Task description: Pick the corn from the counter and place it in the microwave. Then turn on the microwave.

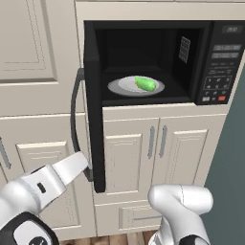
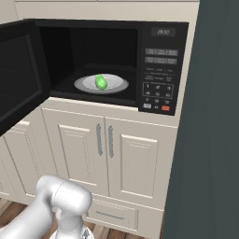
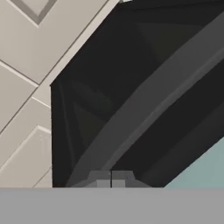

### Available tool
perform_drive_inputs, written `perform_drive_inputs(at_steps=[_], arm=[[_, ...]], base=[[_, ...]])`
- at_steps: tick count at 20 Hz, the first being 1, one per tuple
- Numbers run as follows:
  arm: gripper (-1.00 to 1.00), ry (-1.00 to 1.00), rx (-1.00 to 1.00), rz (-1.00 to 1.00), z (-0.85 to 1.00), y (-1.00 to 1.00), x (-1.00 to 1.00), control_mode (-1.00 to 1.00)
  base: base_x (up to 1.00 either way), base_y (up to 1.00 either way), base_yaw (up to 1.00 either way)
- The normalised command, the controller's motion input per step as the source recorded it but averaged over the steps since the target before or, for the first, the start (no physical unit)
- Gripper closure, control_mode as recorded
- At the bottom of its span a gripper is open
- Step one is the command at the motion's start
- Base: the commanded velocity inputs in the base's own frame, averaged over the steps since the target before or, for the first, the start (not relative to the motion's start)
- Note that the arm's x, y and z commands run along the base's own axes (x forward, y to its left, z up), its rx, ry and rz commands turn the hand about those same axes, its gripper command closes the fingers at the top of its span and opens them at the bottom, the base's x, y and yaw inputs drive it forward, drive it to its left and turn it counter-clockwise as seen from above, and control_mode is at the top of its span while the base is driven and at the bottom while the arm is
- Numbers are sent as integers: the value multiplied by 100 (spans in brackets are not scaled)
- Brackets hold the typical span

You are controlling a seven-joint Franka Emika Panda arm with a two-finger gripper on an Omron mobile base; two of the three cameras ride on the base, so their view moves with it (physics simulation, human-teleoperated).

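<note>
And there's the corn (image 1: 145, 83), lying on the pale round plate (image 1: 125, 87) inside the microwave (image 1: 217, 62), near the middle of the plate and a touch toward the keypad side. From the right base camera the corn (image 2: 101, 82) sits dead centre on that plate (image 2: 116, 84), small and bright green against the dark cavity.

The microwave door (image 1: 94, 119) stands swung wide open, hinged on the side away from the keypad, its edge turned toward the left base camera. The long curved grey handle (image 1: 74, 115) bows out from the door's outer face. The keypad (image 2: 158, 88) shows its rows of buttons with the red button (image 2: 165, 108) at the bottom corner.

Down by the door's lower edge, the arm's white forearm (image 1: 72, 168) reaches in against the outside of the door. The hand camera is right up on the dark door glass (image 3: 131, 87), the grey handle (image 3: 153, 109) sweeping diagonally across, and the jaws (image 3: 110, 179) are pinched fully together, fingertips touching, nothing between them.

Below the microwave, cream cabinet doors (image 2: 135, 163).
</note>
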Motion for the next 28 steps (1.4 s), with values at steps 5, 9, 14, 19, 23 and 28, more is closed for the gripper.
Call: perform_drive_inputs(at_steps=[5, 9, 14, 19, 23, 28], arm=[[100, 0, 0, -4, -12, 15, 18, -100], [100, 0, 0, -4, -9, 11, 21, -100], [100, 0, 0, -4, -9, 11, 20, -100], [100, 0, 0, -5, -5, 5, 12, -100], [100, 0, 0, -4, -5, 0, 13, -100], [100, 0, 0, -4, -3, 0, 13, -100]], base=[[0, 0, 0], [0, 0, 0], [0, 0, 0], [0, 0, 0], [0, 0, 0], [0, 0, 0]])
